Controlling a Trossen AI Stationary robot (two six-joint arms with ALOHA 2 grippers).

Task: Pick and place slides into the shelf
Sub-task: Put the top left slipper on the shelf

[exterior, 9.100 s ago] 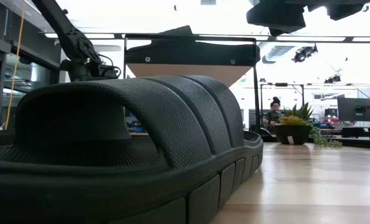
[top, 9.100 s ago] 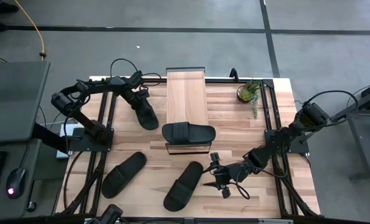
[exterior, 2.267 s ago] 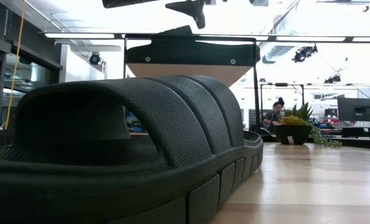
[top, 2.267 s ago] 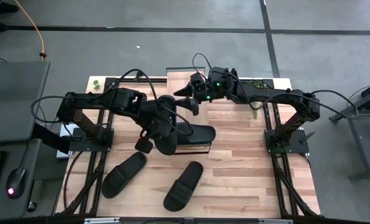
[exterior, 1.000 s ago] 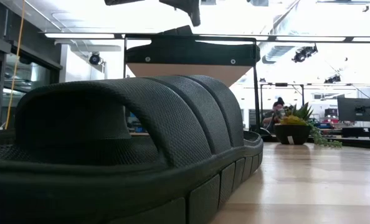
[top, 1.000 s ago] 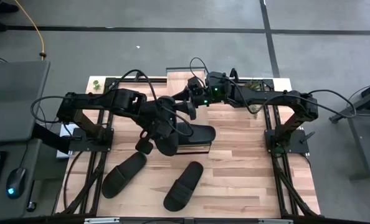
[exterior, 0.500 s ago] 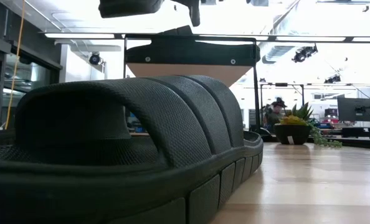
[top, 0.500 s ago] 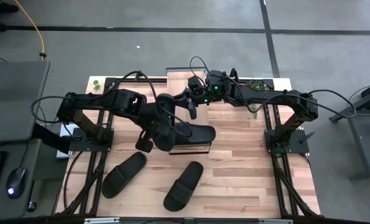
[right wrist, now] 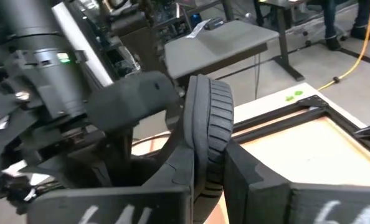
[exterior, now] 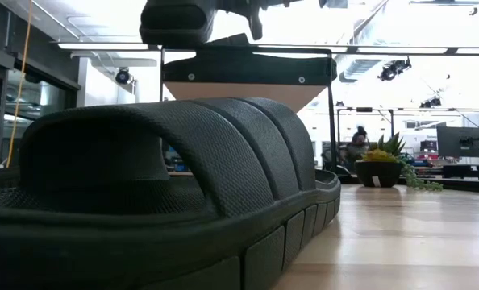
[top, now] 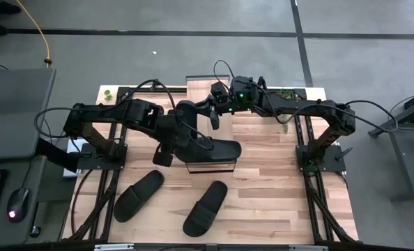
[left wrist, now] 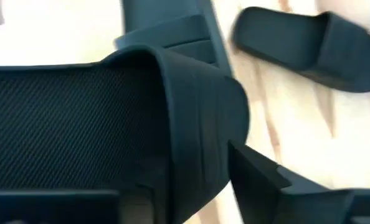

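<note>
One black slide [top: 187,124] hangs in the air over the shelf [top: 207,94], a light-wood plank. My right gripper [top: 212,120] is shut on it. My left gripper [top: 182,139] is open, and the slide's ribbed strap [left wrist: 172,124] fills the space between its fingers; whether they touch it I cannot tell. In the low view the lifted slide [exterior: 179,20] shows at the top. A second slide [top: 210,148] lies across the shelf's near end. Two more slides [top: 139,195] [top: 205,208] lie flat on the table. My right gripper pinches the lifted slide's sole [right wrist: 205,158] between its two fingers, across the sole's thickness. The fingers come about level from the table's right side. The sole stands on edge, its grooved rim [right wrist: 210,112] rising past the fingertips. The slide is clear of shelf and table.
A small potted plant [top: 278,104] stands at the table's far right. Black frame rails [top: 301,139] run along both sides of the table. The nearest table slide [exterior: 159,185] fills the low view's foreground. A person [exterior: 356,145] sits far back in the room.
My right gripper has shut on the lifted slide. My left gripper has carried the slide up and over the shelf. In the low view the slide has come down into the picture from above.
</note>
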